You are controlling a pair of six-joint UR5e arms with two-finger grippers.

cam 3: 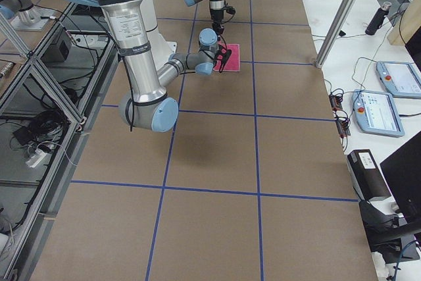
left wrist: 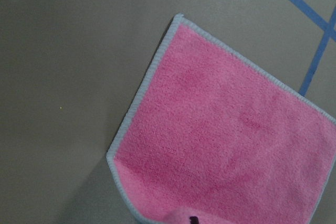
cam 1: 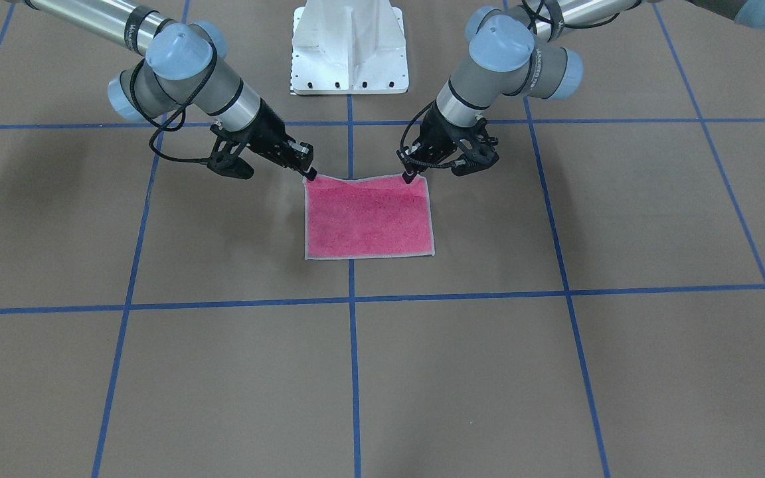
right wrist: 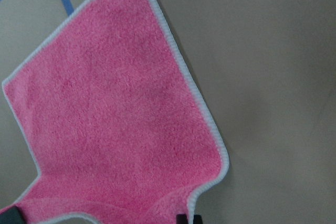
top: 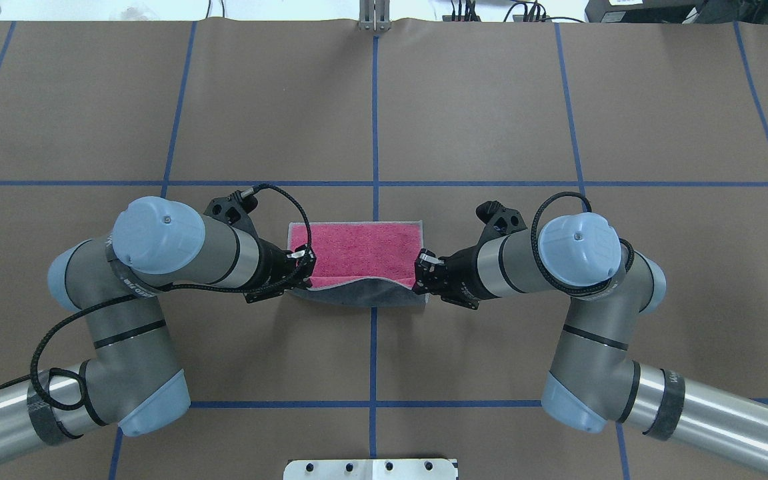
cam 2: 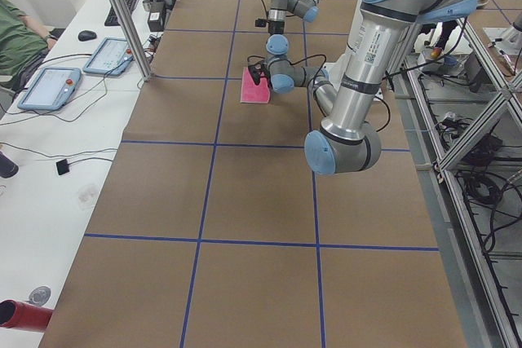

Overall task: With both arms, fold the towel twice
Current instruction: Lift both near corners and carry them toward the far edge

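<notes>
The towel [cam 1: 369, 219] lies pink face up at the table's middle. Its edge nearest the robot is lifted off the table, so the dark grey underside [top: 364, 293] shows in the overhead view. My left gripper [top: 304, 267] is shut on the lifted corner on my left, and it also shows in the front view [cam 1: 409, 176]. My right gripper [top: 421, 270] is shut on the other lifted corner, also seen in the front view [cam 1: 309, 174]. The far edge rests flat on the table. Both wrist views show the pink face [left wrist: 226, 145] [right wrist: 115, 129].
The brown table carries a grid of blue tape lines [cam 1: 352, 299]. The white pedestal base [cam 1: 349, 46] stands behind the towel on the robot's side. A desk with tablets [cam 2: 49, 87] and a seated person [cam 2: 12, 38] lie beyond the far table edge.
</notes>
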